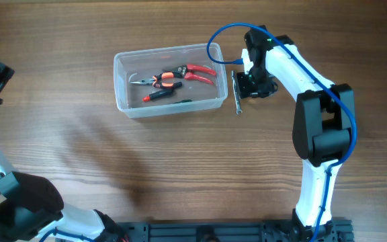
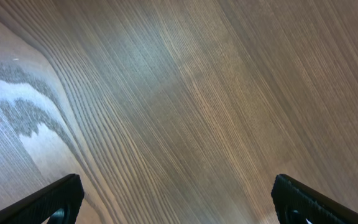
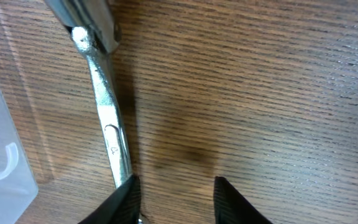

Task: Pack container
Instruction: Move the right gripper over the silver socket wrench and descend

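container (image 1: pixel 173 109): clear plastic tub, rounded corners, on wood-grain table (image 1: pixel 180 168), red-handled cutters (image 1: pixel 187 72) inside
wrench (image 3: pixel 107 124): shiny metal, flat, just beside container
right pincer (image 3: pixel 176 199): released, at wrench
left pincer (image 2: pixel 179 211): released, empty

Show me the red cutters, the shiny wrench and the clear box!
red cutters (image 1: pixel 203 68): overhead view, on a red handle.
shiny wrench (image 3: pixel 107 118): right wrist view, on its shaft.
clear box (image 1: pixel 170 49): overhead view, on its far rim.

Wood-grain table (image 1: pixel 180 161) w/ silver wrench (image 1: pixel 236 94) lying flat on it.
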Available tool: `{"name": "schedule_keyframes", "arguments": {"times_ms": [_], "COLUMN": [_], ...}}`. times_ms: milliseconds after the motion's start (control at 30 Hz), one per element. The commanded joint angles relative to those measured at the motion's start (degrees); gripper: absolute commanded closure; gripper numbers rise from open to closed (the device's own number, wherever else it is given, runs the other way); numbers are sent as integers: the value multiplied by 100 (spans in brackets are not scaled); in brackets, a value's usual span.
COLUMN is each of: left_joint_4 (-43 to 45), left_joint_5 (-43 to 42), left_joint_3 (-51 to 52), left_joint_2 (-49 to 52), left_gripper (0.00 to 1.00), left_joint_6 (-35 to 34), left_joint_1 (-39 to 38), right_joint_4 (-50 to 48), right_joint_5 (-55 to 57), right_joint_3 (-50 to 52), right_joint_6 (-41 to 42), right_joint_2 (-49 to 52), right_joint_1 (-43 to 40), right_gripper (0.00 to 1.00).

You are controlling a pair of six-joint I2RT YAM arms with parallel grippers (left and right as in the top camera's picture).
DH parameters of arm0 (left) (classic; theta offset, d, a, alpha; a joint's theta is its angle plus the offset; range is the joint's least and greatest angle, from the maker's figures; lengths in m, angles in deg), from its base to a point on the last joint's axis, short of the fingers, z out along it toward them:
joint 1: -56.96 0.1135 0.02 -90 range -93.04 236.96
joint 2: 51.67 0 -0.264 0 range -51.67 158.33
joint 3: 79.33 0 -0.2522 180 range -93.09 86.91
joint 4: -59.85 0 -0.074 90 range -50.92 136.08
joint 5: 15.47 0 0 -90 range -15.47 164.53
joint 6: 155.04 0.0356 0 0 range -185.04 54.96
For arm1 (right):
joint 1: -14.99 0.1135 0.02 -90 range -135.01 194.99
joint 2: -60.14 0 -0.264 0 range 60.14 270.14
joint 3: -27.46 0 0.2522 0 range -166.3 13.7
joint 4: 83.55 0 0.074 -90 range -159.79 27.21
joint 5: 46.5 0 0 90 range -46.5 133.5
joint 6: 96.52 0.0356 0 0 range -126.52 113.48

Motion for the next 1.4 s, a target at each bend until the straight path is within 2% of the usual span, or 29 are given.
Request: {"name": "schedule_keyframes", "arguments": {"times_ms": [0,200,333,567,733,900,1033,1100,1367], "left_joint_4": [2,2,2,2,2,2,2,2,2], "left_joint_5": [-48,-48,-48,-48,-48,-48,-48,-48,-48], "left_joint_3": [22,22,22,22,22,22,22,22,22], "left_joint_2": [17,17,17,17,17,17,17,17,17], "left_gripper": [0,0,0,0,0,0,0,0,0], "left_joint_6": [-52,-52,-52,-52,-52,-52,-55,-52,-52], "left_joint_1": [22,22,22,22,22,22,22,22,22], "right_joint_4": [2,-2,-74,-177,-350,-586,-599,-610,-728], "right_joint_5": [-87,-92,-229,-612,-603,-562,-92,127,326], "right_joint_3": [4,0,0,0,2,11,13,13,13], "right_joint_6": [2,-13,-52,-50,-50,-24,251,319,332], "right_joint_2": [57,-234,-428,-446,-444,-372,-291,-282,-216], "right_joint_1": [-2,-2,-2,17,125,210,234,234,234], "right_gripper": [66,66,62,61,53,51,51,46,46]}}
